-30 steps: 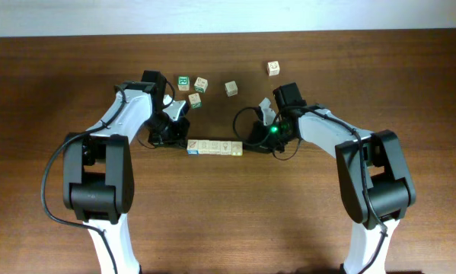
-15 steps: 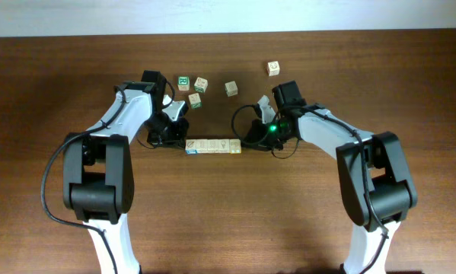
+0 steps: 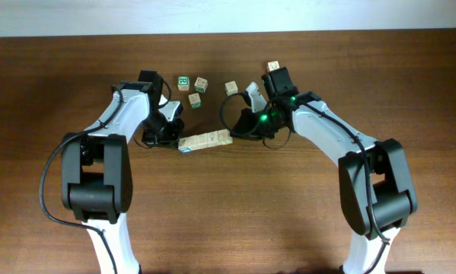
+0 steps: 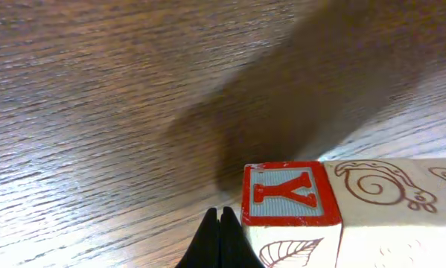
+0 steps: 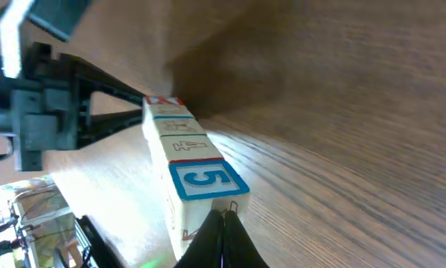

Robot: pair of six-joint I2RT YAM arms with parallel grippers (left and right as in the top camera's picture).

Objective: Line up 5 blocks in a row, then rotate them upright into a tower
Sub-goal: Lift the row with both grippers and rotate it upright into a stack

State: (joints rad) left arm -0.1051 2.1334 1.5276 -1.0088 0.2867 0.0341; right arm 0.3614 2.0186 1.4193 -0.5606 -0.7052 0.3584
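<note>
Over the brown wooden table (image 3: 228, 221), the row of blocks (image 3: 205, 141) is held between the grippers near the middle, cube touching cube. It is slanting, so its left end is sitting lower than its right end. The left gripper (image 3: 175, 142) is resting its clenched, empty fingertips right against the left end, beside the red Y block (image 4: 290, 195), which is touching the snail block (image 4: 375, 186). The right gripper (image 3: 236, 134), fingers likewise pinched together on nothing, is sitting right against the right end at the blue 5 block (image 5: 204, 182).

Farther back, loose cubes are standing apart from the row: a small pale cube (image 3: 195, 99), a tilted cube (image 3: 231, 88), another pale cube (image 3: 202, 83), the green-framed cube (image 3: 183, 81), and the farthest cube (image 3: 273, 67) just behind the right arm.
</note>
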